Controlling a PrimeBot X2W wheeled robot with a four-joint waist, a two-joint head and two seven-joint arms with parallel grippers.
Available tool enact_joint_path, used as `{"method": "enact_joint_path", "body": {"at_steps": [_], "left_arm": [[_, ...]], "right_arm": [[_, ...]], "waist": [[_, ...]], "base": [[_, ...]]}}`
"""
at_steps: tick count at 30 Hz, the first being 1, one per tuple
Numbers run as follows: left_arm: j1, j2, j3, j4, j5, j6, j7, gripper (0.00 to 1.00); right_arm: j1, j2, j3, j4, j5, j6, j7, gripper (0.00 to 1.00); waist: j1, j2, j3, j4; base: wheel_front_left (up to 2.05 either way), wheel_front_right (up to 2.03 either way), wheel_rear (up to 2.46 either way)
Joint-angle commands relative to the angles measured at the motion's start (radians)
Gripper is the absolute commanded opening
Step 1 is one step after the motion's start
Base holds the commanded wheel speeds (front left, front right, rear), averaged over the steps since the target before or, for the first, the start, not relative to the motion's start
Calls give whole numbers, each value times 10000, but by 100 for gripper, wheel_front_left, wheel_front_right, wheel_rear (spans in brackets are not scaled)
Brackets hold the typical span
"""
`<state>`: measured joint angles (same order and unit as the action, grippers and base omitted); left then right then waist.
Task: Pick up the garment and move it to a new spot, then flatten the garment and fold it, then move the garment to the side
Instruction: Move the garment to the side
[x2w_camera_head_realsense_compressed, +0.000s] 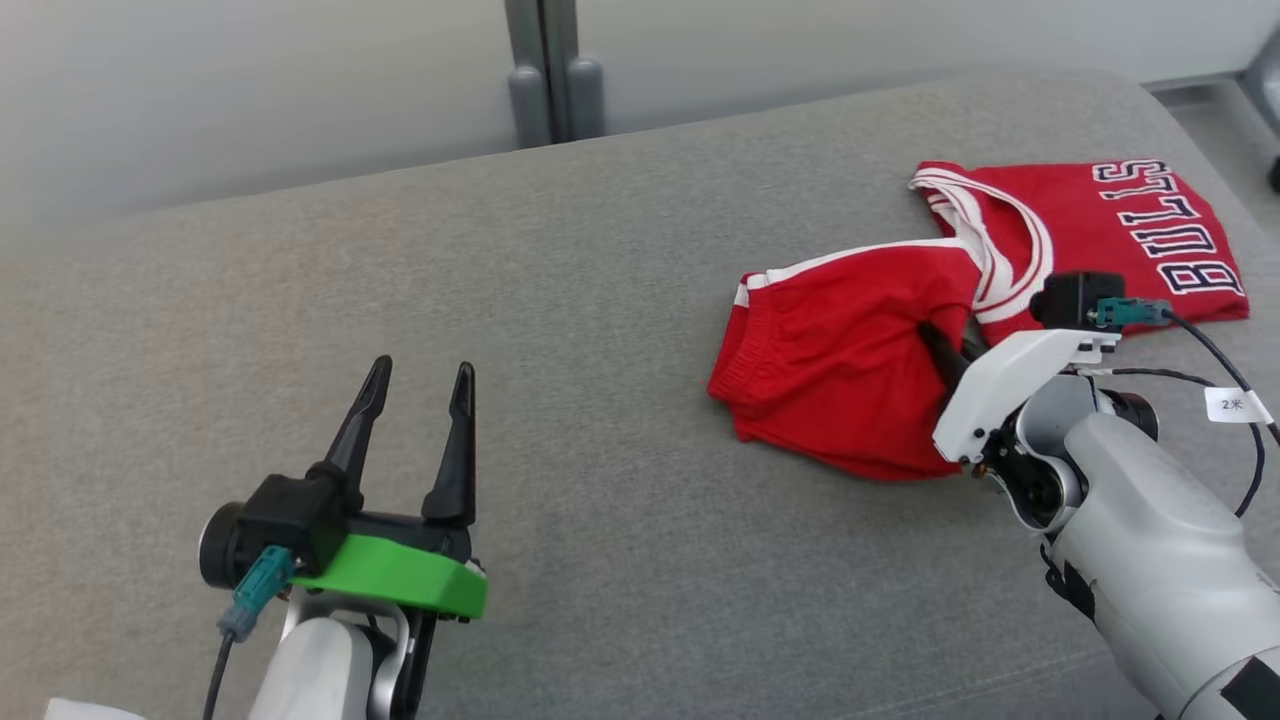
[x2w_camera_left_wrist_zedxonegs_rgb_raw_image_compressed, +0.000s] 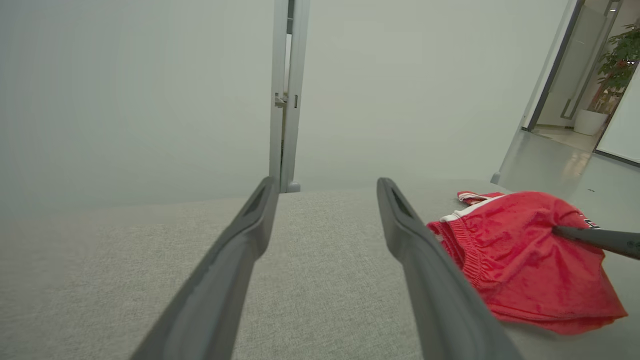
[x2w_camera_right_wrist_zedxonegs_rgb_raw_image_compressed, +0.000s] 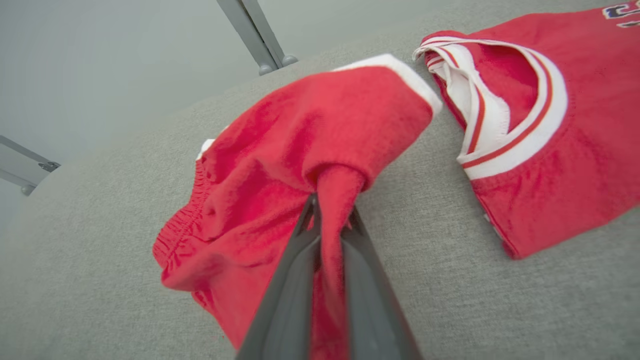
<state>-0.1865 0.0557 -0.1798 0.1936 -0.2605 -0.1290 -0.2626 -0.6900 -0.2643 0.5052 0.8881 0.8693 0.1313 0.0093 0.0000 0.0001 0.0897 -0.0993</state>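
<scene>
Right gripper (x2w_camera_right_wrist_zedxonegs_rgb_raw_image_compressed: 330, 216) pinches red shorts (x2w_camera_right_wrist_zedxonegs_rgb_raw_image_compressed: 270, 145), cloth hiding its tips

Hidden and cut-off bits.
Head view: right gripper (x2w_camera_head_realsense_compressed: 932, 335) shows both dark fingers, the left one's tip sunk in a fold of the red shorts (x2w_camera_head_realsense_compressed: 830, 370); part of the other finger and the shorts' near right corner lie behind the white wrist cover (x2w_camera_head_realsense_compressed: 1010, 385). Right arm (x2w_camera_head_realsense_compressed: 1160, 560) and left arm (x2w_camera_head_realsense_compressed: 315, 670) run off the bottom edge. Right wrist view: jersey (x2w_camera_right_wrist_zedxonegs_rgb_raw_image_compressed: 575, 125) lettering clipped at the top right corner. Left wrist view: jersey mostly behind the shorts.
</scene>
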Motion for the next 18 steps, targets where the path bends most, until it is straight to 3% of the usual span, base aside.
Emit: {"method": "enact_joint_path", "body": {"at_steps": [1,11,18], "left_arm": [[-162,53,-74,63,-107,-34,-22,100],[-554,157,-559,248,-20,-34,-22,100],[-824,195,-655,269,9,-34,-22,100]], "right_arm": [[26,-36,15,-77,66,-13,-113,0],[-210,-176,88,-537,309,-11,-392,0],[-800,-845,335,-1056,189,-11,-231,0]], "waist": [[0,-1,360,-897],[0,-1,1035,-1401],[0,-1,1613,-1177]], "base": [[0,0,0],[0,0,0],[0,0,0]]}}
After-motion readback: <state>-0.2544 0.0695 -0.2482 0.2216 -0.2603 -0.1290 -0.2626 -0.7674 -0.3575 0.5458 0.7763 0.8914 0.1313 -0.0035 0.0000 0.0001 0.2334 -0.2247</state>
